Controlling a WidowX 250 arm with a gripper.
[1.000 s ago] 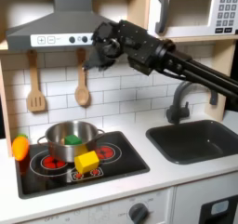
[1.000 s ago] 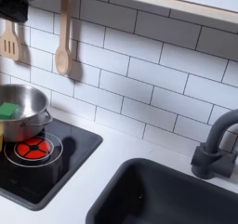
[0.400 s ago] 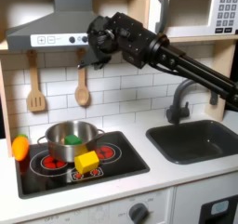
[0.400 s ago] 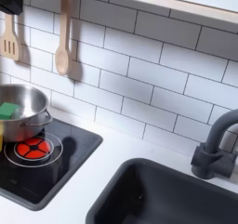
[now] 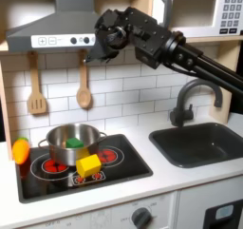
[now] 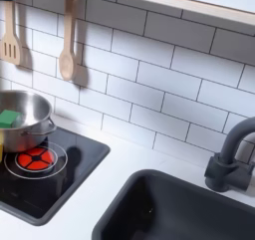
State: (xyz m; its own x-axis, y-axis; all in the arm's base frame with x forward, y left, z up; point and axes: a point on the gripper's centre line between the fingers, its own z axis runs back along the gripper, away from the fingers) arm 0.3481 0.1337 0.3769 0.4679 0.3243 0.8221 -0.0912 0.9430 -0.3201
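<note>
White bench (image 5: 166, 181) along the bottom in both exterior views, front edge cut off by the frame in the second. Tiled wall (image 6: 149, 75) behind, white with grey joints. Dark sink (image 5: 201, 143) sunk into the bench at the first exterior view's right, right rim cut off; in the second exterior view only its far-left corner and part of the basin visible. Black hob (image 5: 81, 168) with red rings at the first exterior view's left. Grey hood (image 5: 52, 26) overhead, top cut off. Microwave (image 5: 204, 9) at upper right, cropped by the frame.

Black arm reaching from the first exterior view's right edge up to the hood. Gripper (image 5: 102, 45) raised high in front of the hood's lower edge, above and to the right of the wooden spoon (image 5: 84, 85) hanging on the wall. Jaws dark against dark housing, blurred; cannot tell whether apart or together, nothing seen between them.

Black tap (image 5: 185, 102) behind the sink; in the second exterior view cut off at the right edge. Steel pot (image 5: 71, 143) on the hob, a green thing (image 5: 73, 142) inside, its top clearly showing. Wooden spatula (image 5: 36, 90) left of the spoon. Yellow block (image 5: 89, 164) just in front of the pot. Orange piece (image 5: 20, 151) at the hob's left edge, shape hard to make out.
</note>
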